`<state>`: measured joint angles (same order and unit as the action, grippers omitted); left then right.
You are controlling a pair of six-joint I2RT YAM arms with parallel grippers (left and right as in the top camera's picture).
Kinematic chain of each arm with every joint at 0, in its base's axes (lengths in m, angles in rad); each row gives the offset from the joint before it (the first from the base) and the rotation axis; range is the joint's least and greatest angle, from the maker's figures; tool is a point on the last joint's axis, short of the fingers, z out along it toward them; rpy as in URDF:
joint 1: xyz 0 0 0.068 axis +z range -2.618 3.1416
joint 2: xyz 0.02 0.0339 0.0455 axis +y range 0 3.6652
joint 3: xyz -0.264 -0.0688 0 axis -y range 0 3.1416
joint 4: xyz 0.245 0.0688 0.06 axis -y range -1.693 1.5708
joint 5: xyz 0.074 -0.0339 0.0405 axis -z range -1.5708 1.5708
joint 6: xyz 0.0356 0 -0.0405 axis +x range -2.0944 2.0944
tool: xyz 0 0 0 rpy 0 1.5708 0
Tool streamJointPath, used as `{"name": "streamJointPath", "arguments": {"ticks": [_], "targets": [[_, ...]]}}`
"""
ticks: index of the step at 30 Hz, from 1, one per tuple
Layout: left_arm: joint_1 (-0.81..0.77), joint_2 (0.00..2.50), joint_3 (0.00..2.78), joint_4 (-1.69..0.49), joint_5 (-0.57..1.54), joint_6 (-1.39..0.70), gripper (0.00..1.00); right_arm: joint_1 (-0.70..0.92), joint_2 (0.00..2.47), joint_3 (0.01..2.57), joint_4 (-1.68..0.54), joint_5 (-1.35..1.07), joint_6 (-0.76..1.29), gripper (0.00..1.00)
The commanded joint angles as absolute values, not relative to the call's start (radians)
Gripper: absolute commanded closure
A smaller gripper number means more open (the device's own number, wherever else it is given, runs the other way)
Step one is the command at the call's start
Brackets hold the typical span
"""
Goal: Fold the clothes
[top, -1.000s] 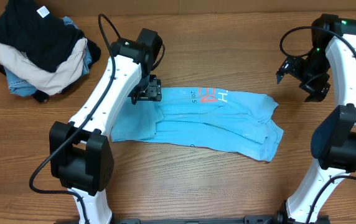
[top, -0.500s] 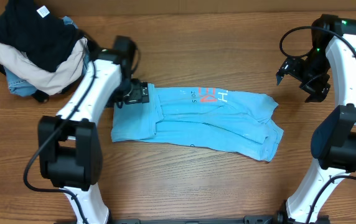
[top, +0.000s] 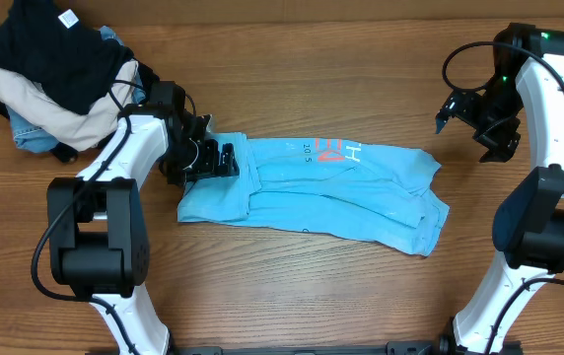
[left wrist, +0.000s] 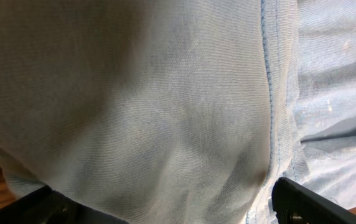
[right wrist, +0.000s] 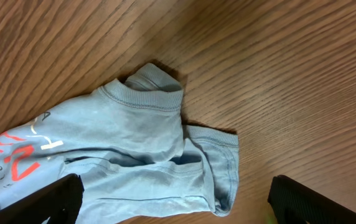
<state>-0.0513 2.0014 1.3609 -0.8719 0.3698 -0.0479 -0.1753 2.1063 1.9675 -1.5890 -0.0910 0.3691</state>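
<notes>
The clothes, a light sky-blue T-shirt with red and white print, lie folded into a long band across the middle of the table. My left gripper is low over the shirt's left end, jaws wide open. In the left wrist view the blue fabric fills the frame between the two fingertips of that gripper, with nothing pinched. My right gripper hangs open above the bare table beyond the shirt's right end. Its camera looks down on the collar and a sleeve of the shirt, between the spread fingers of the gripper.
A pile of other garments, black on cream and denim-blue, sits at the back left corner, close to the left arm's elbow. The wooden table shows in front of the shirt and to its right.
My left gripper has come down and a little nearer over the shirt's left end, and its jaws have spread fully. The right arm has not moved.
</notes>
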Motion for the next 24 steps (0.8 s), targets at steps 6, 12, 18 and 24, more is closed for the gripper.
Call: {"name": "streamJointPath", "arguments": {"ticks": [6, 12, 18, 24], "targets": [[0.024, 2.054, 1.442, -1.001, 0.295, -0.022, 0.00, -0.177, 2.082, 1.990, -1.555, -0.099, 0.365, 0.00], [0.110, 2.051, 1.468, -1.021, 0.293, -0.021, 0.01, -0.177, 2.082, 1.989, -1.547, -0.099, 0.343, 0.00], [0.110, 2.051, 1.393, -0.955, 0.352, -0.022, 0.00, -0.177, 2.082, 1.987, -1.546, -0.099, 0.343, 0.00], [0.109, 2.053, 1.255, -0.828, 0.459, -0.022, 0.00, -0.177, 2.082, 1.975, -1.545, -0.099, 0.343, 0.00]]}}
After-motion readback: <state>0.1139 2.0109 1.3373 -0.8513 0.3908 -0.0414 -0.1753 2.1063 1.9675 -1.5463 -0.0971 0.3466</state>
